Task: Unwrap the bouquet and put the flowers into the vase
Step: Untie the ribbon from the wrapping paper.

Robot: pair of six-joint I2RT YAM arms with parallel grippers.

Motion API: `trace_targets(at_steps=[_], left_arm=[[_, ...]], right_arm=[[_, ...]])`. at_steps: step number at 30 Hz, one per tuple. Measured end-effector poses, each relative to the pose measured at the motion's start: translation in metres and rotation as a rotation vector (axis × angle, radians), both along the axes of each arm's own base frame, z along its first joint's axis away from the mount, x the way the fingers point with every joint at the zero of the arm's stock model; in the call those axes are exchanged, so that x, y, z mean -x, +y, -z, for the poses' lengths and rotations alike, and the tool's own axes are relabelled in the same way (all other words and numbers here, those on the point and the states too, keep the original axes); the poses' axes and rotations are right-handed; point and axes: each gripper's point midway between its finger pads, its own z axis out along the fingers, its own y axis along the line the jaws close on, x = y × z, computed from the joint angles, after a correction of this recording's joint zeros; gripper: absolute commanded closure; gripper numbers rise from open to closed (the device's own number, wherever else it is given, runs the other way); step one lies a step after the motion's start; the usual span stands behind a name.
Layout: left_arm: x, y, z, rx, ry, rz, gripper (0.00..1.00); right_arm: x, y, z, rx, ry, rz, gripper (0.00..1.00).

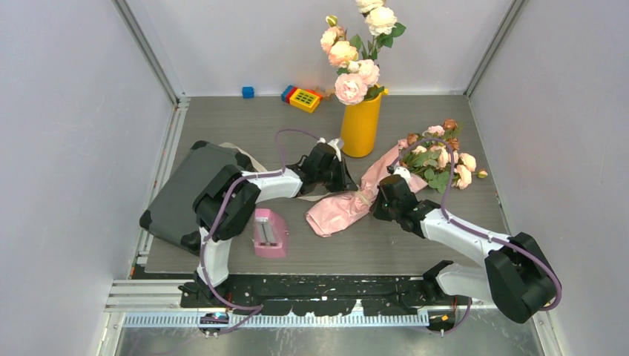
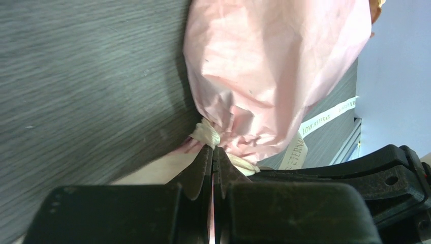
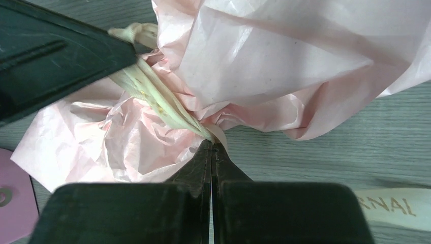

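Left tool (image 2: 212, 150): jaws pressed together, tips pinched on the beige ribbon (image 2: 207, 135) where it cinches the neck of the bouquet (image 2: 264, 66); cream loops show on either side of the tips. Right tool (image 3: 212, 147): jaws also together, a taut strand of the ribbon running straight into the tips from the upper left of the frame, crumpled pink paper all around. In the top view the bouquet lies on its side at the middle of the desk (image 1: 245, 126), narrow end towards lower left. The flowers (image 1: 443, 157) fan out at centre right, just right of the vase (image 1: 360, 127). My two tools meet at its waist from either side. The vase stands upright at centre back with big pale roses (image 1: 354, 67) in it. A printed ribbon tail (image 3: 391, 206) lies flat on the desk at lower right of the right wrist frame. Pink block (image 1: 269, 231) is at lower left of the bouquet, apart from it.
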Motion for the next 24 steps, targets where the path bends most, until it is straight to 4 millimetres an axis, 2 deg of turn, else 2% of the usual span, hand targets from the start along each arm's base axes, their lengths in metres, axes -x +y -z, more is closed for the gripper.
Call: trace_targets(at_steps=[11,14,18,21,24], left_arm=[[-0.021,0.023,-0.001,0.004,0.009,0.001,1.0],[-0.024,0.023,-0.001,0.009,0.005,0.024,0.86],[-0.028,0.024,0.0,0.005,-0.01,0.033,0.57],[-0.031,0.027,0.0,-0.001,-0.022,0.033,0.48],[-0.033,0.029,-0.007,-0.003,-0.039,0.026,0.47]], right_arm=[[0.003,-0.011,0.002,0.033,0.01,0.044,1.0],[0.003,-0.01,0.002,0.03,0.01,0.048,1.0],[0.004,-0.01,0.002,0.03,0.016,0.045,1.0],[0.004,-0.01,0.002,0.027,0.018,0.041,1.0],[0.004,-0.009,0.002,0.026,0.019,0.037,1.0]])
